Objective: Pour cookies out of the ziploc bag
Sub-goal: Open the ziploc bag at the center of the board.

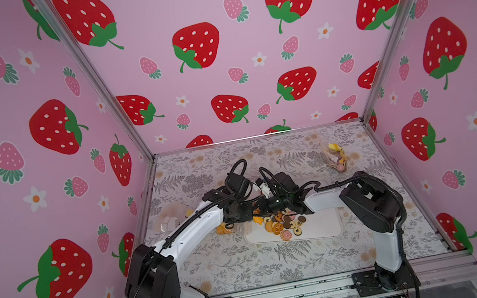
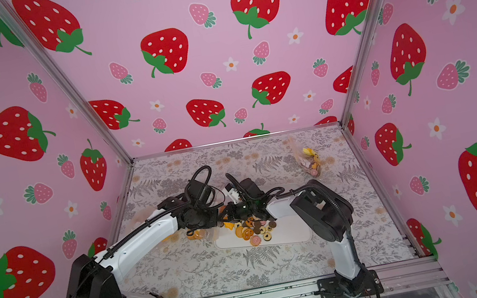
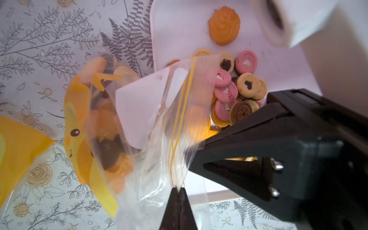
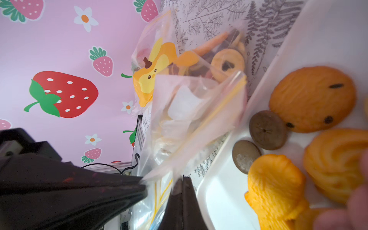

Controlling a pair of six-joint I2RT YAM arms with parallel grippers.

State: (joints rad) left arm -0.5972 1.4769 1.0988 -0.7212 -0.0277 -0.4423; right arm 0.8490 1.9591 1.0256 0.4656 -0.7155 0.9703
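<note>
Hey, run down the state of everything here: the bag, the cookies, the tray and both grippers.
ziploc bag: pinched at its zip edge, mouth toward the tray, part full.
cookies: some piled on the tray, some inside the bag.
white tray: flat on the table, cookies at one end.
left gripper: shut on the ziploc bag.
right gripper: shut on the ziploc bag.
second bag: lying untouched at the back.

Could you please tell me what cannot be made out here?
- Both top views: the black wrists hide both grips on the ziploc bag.
- Left wrist view: the white label and creased plastic hide how many cookies remain inside.
- Right wrist view: the bag's mouth is blurred; a pink blob at the corner is unidentifiable.
- Top views: the far bag has contents too small to tell.
</note>
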